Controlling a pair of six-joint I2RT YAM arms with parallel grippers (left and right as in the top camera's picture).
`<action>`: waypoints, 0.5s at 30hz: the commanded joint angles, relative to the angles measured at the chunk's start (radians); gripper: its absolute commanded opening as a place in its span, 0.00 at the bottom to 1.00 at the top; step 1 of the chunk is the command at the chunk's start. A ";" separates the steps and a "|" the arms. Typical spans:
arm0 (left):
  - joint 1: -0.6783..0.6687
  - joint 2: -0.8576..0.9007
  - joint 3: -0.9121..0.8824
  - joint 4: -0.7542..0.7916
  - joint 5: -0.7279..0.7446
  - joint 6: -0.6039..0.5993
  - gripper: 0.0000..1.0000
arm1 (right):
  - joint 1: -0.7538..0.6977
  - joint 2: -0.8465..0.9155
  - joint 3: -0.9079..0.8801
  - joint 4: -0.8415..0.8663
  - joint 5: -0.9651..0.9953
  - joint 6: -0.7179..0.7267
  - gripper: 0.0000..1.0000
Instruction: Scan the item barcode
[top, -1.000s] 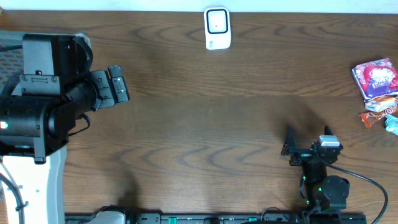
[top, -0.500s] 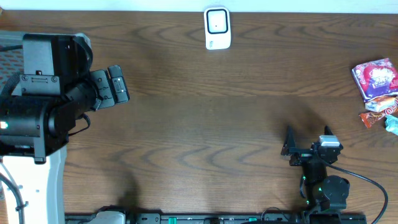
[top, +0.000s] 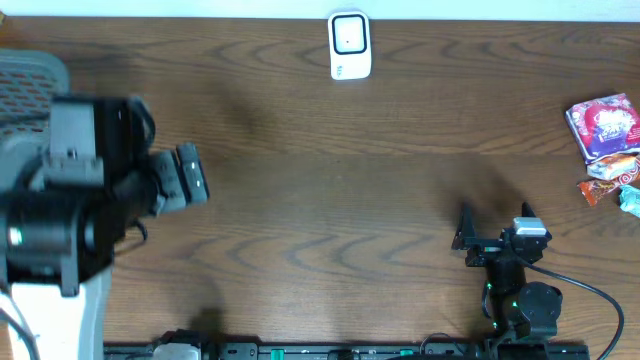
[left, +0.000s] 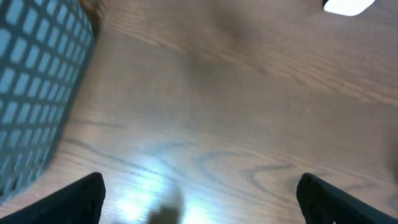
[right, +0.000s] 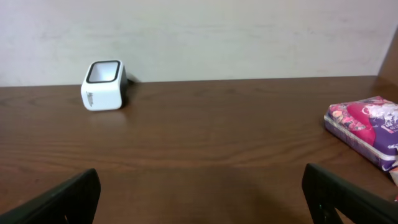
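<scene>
The white barcode scanner (top: 350, 45) stands at the table's far edge; it also shows in the right wrist view (right: 102, 85) and as a blurred white shape in the left wrist view (left: 348, 5). A pink-and-purple snack packet (top: 603, 125) lies at the far right, seen too from the right wrist (right: 367, 127). My left gripper (top: 188, 175) is open over bare wood at the left, fingers wide apart (left: 199, 199), holding nothing. My right gripper (top: 496, 216) is open near the front right, empty (right: 202, 199), well short of the packet.
A grey mesh basket (top: 30, 85) sits at the far left, beside the left arm (left: 31, 93). An orange-red wrapper (top: 610, 185) and a teal one (top: 631, 200) lie below the purple packet at the right edge.
The left arm has shifted toward the table's front and is motion-blurred, uncovering more of the basket. The right arm has not moved.
</scene>
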 joint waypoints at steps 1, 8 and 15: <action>0.004 -0.130 -0.179 0.094 -0.016 -0.011 0.98 | 0.008 -0.007 -0.001 -0.005 -0.002 0.014 0.99; 0.004 -0.451 -0.687 0.546 -0.019 0.000 0.98 | 0.008 -0.007 -0.001 -0.005 -0.002 0.014 0.99; 0.004 -0.772 -1.173 1.028 -0.019 0.000 0.98 | 0.008 -0.007 -0.001 -0.005 -0.002 0.014 0.99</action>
